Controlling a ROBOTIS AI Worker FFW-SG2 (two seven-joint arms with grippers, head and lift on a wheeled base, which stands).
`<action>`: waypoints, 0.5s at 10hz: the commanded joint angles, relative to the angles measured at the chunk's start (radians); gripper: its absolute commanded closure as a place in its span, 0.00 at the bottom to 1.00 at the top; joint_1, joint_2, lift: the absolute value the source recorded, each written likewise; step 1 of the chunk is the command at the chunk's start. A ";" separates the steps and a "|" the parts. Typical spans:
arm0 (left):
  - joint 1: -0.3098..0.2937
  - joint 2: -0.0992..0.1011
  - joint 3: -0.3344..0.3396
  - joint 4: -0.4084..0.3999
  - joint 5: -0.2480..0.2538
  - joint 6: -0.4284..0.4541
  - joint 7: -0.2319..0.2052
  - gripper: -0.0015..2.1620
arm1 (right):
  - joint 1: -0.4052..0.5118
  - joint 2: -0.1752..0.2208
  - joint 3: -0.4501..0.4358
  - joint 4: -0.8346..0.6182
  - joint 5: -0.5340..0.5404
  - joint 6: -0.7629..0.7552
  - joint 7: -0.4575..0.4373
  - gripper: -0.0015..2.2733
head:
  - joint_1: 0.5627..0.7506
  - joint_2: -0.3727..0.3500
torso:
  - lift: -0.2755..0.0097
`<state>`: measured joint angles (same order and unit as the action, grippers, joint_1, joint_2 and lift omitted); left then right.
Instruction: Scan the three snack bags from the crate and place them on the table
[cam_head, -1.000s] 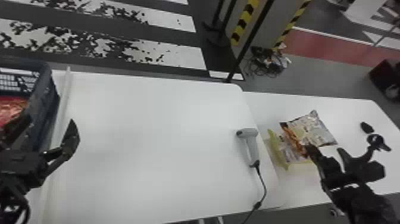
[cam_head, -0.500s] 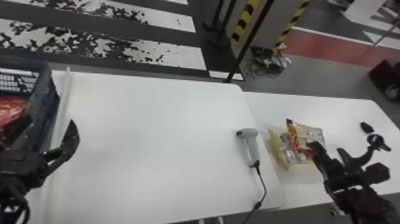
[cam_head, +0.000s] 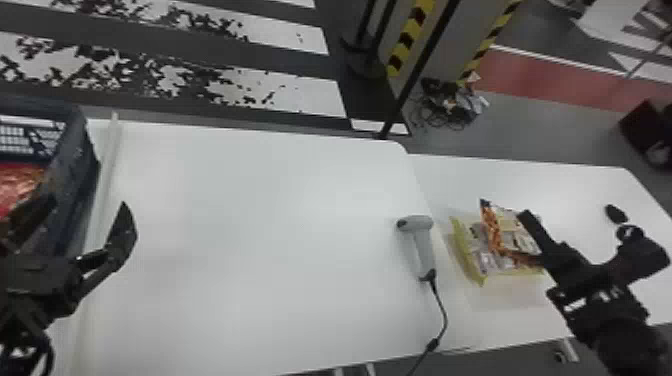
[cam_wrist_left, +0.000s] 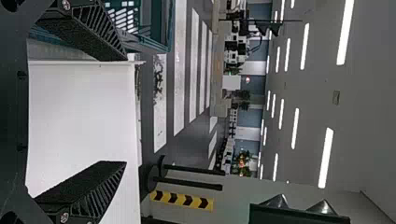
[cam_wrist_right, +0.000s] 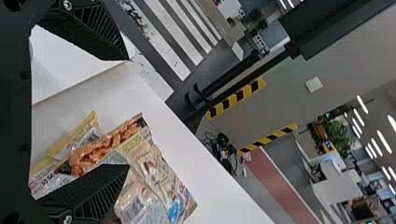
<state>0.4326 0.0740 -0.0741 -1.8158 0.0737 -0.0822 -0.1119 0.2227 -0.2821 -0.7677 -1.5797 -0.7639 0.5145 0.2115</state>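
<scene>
White table (cam_head: 500, 177) under two snack bags (cam_head: 492, 232), near the right fingers (cam_head: 539, 234)

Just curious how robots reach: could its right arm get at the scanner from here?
Probably yes: the right claw is open, and nothing covers the scanner. The bags lie between, but seem low enough to pass over.

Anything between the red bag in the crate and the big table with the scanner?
Yes. The crate's side wall stands between the red bag and the table, then a pale strip beside the crate. Likely needs lifting over both.
</scene>
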 joint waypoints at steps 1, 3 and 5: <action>0.000 0.000 -0.001 -0.005 0.000 0.002 0.000 0.04 | 0.041 0.044 0.084 -0.151 0.095 -0.003 0.002 0.03 | 0.70 0.03 | 0.75; 0.005 0.000 -0.001 -0.010 0.000 0.002 0.001 0.04 | 0.084 0.084 0.200 -0.263 0.193 -0.049 0.000 0.03 | 0.70 0.03 | 0.75; 0.005 0.000 -0.003 -0.010 -0.002 -0.001 0.001 0.04 | 0.125 0.104 0.369 -0.275 0.322 -0.205 -0.009 0.02 | 0.70 0.03 | 0.75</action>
<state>0.4372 0.0736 -0.0759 -1.8255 0.0729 -0.0822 -0.1104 0.3325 -0.1837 -0.4532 -1.8520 -0.4808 0.3615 0.2009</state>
